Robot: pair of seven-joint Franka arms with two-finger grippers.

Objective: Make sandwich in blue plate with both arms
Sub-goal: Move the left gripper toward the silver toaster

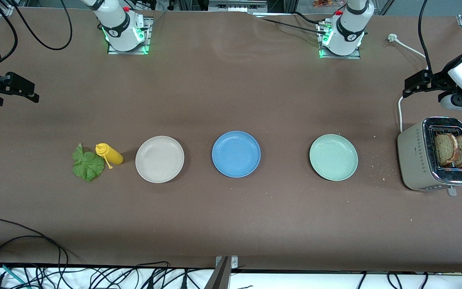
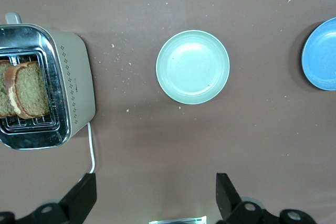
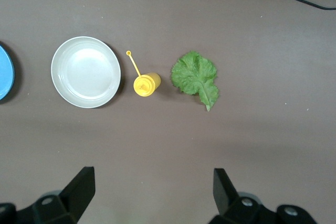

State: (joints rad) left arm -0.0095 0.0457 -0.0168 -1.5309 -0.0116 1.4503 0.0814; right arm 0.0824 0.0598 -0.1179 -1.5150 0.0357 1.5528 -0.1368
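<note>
The blue plate lies empty at the table's middle; its edge also shows in the left wrist view and the right wrist view. Two brown bread slices stand in the toaster at the left arm's end, also seen in the left wrist view. A green lettuce leaf lies flat toward the right arm's end, also in the right wrist view. My left gripper hangs open and empty over bare table beside the toaster. My right gripper hangs open and empty over bare table at the right arm's end.
A yellow squeeze bottle lies beside the lettuce. A beige plate sits between the bottle and the blue plate. A pale green plate sits between the blue plate and the toaster. The toaster's white cord runs toward the arm bases. Crumbs lie near the toaster.
</note>
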